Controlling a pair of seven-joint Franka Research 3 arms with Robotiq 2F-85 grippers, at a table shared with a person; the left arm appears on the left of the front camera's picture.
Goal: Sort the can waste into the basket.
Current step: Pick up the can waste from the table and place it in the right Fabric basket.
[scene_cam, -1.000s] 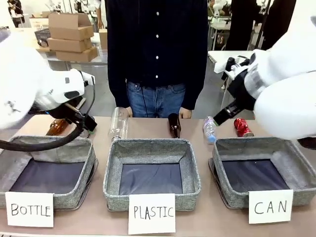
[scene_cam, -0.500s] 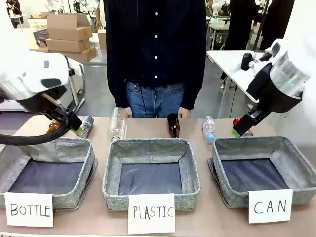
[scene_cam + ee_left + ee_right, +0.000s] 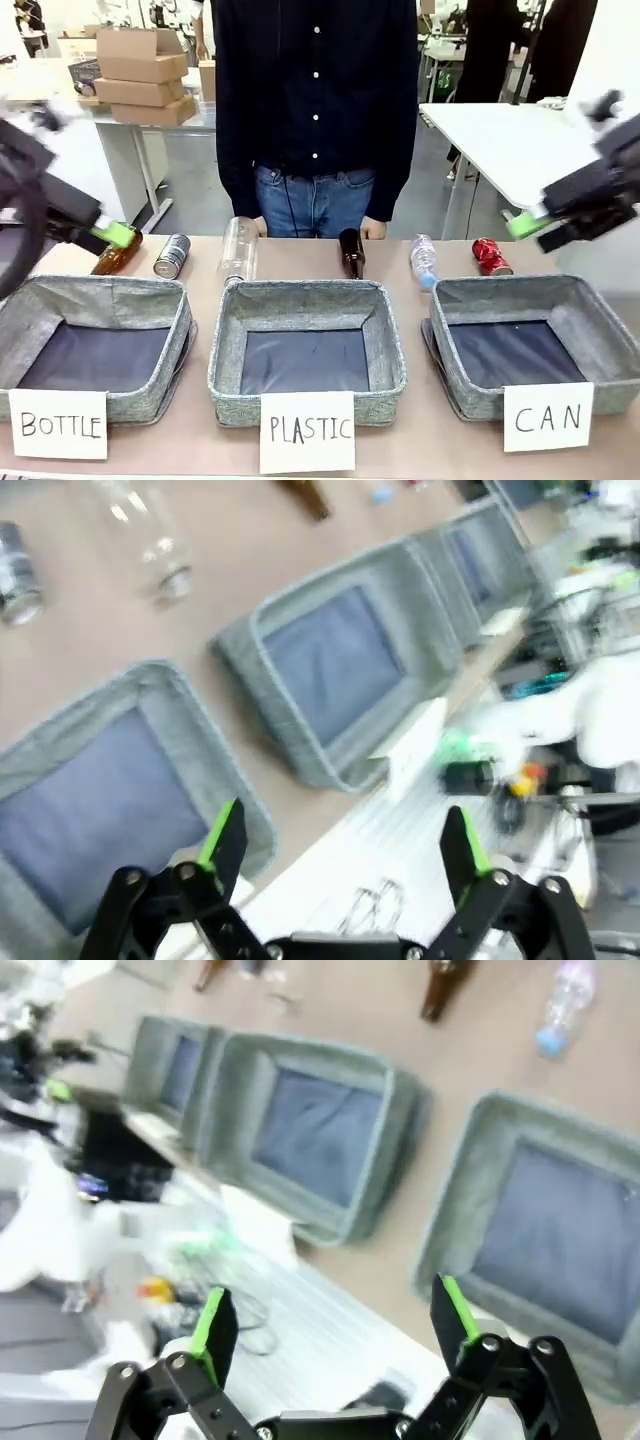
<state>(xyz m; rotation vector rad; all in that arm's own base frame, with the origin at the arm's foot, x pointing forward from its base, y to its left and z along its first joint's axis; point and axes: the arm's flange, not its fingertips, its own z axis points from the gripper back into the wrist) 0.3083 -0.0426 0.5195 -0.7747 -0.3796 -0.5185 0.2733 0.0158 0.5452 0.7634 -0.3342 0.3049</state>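
The dark grey-black can lies on its side at the back left of the table, and shows again at the top left of the left wrist view. The dented red can lies behind the basket fronted by the "CAN" card. That basket holds nothing. My left gripper hovers open at the far left, left of the dark can. My right gripper hovers open above the basket's right rear, right of the red can. The red can is outside the right wrist view.
Baskets carded "PLASTIC" and "BOTTLE" stand left of the CAN basket. Behind them lie a brown bottle, a clear bottle, another brown bottle and a small plastic bottle. A person stands at the far edge.
Both arms have swung outward. The left gripper moved left, away from the dark can. The right gripper moved right and up, uncovering the red can.
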